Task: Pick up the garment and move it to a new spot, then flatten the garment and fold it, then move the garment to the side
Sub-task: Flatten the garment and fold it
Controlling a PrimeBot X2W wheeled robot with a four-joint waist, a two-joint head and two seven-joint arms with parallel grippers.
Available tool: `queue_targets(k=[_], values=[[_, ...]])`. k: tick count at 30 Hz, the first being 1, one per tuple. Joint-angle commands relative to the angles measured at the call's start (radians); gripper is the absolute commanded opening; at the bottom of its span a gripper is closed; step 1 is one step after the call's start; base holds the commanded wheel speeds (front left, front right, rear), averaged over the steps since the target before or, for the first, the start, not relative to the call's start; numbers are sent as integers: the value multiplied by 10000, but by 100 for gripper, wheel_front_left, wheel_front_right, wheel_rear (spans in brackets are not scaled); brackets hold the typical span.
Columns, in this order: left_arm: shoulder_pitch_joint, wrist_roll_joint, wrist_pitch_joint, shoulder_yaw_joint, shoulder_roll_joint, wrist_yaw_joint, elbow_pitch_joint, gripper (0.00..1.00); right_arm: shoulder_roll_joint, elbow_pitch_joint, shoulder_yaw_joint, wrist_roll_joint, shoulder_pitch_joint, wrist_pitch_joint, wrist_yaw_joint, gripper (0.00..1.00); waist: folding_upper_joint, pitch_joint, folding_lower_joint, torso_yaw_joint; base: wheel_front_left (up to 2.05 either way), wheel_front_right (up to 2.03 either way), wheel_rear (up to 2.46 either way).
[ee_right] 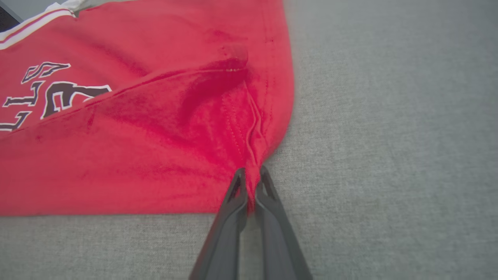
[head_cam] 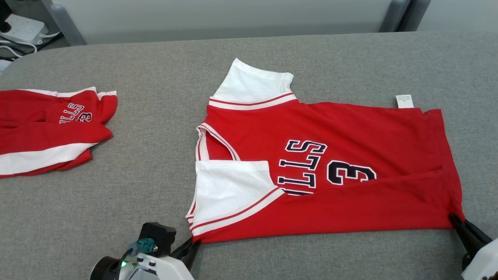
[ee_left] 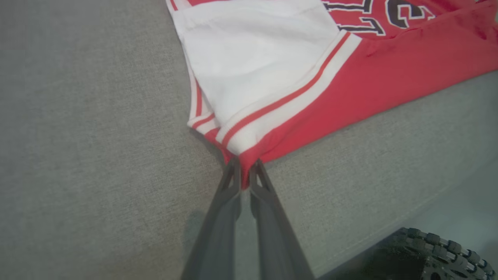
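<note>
Left claw (ee_left: 243, 171) and right claw (ee_right: 251, 175) clamped on shirt (head_cam: 350, 128) near corners; I judge it flat, folding underway, shifting aside pending.

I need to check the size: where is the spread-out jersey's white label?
In the head view, the white label sticks out from the far edge of the spread jersey, toward the right, lying on the grey table.
</note>
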Motion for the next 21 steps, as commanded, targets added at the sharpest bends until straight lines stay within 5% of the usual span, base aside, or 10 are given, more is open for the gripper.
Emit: queue_targets(k=[1,6,8,9,10,11,13,15,21], values=[[-210,-24,-27,357,187,95,-169,0,-443,40,84,-23,171,-9,10,0,0,8,0,-15,0,0,0],[-379,-169,116,243,107,-16,330,0,-298,254,71,-115,50,-14,10,0,0,31,0,-1,0,0,0],[-450,-203,176,175,79,-67,575,0,-253,374,10,-180,0,-63,10,48,0,30,0,-4,0,0,0],[-504,-229,161,129,39,-120,711,4,-234,433,-15,-204,-17,-69,10,56,0,29,0,1,0,0,0],[-575,-253,107,98,-19,-166,846,15,-221,483,-50,-237,-41,-86,10,84,0,25,0,2,0,0,0],[-657,-259,35,75,-78,-196,992,24,-208,517,-83,-266,-61,-102,10,100,0,18,0,2,0,0,0],[-802,-242,-106,21,-182,-240,1304,42,-213,581,-169,-391,-107,-174,10,100,0,-14,0,-9,0,0,0],[-906,-223,-282,-9,-273,-267,1534,100,-195,597,-335,-526,-151,-309,10,100,0,-61,0,-27,0,0,0],[-903,-152,-1076,295,-389,7,1652,100,-60,377,-1248,-1263,-232,-619,10,100,0,-269,0,-85,0,0,0]])
